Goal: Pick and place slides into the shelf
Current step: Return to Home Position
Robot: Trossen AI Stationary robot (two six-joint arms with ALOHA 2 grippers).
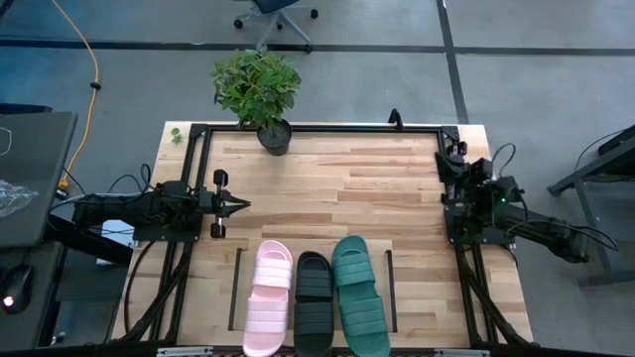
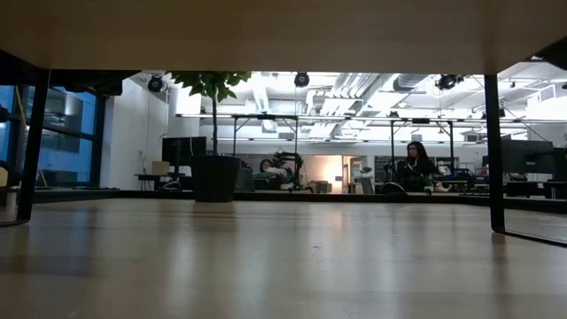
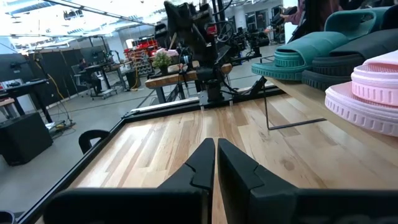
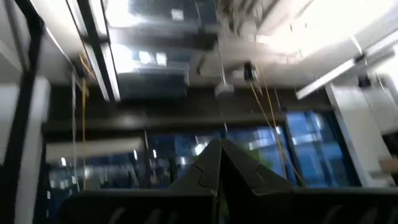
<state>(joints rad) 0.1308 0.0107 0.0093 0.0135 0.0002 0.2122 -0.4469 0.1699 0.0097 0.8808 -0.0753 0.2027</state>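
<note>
Three slides lie side by side, soles down, on the light-wood shelf (image 1: 377,288) at the table's near edge: the pale pink slide (image 1: 268,297) on the left, the black slide (image 1: 315,304) in the middle, the teal-green slide (image 1: 359,296) on the right. In the left wrist view the pink slide (image 3: 373,93), black slide (image 3: 348,59) and teal slide (image 3: 305,50) show beside each other. My left gripper (image 1: 241,204) (image 3: 215,152) is shut and hovers over the table's left side, empty. My right gripper (image 4: 219,155) is shut, folded at the table's right edge (image 1: 458,193) and pointing up at the ceiling.
A potted plant (image 1: 260,94) stands at the table's far edge, also seen in the low view as a plant pot (image 2: 215,177). A black outer frame (image 1: 317,129) runs around the table. A person (image 2: 415,167) sits in the room beyond.
</note>
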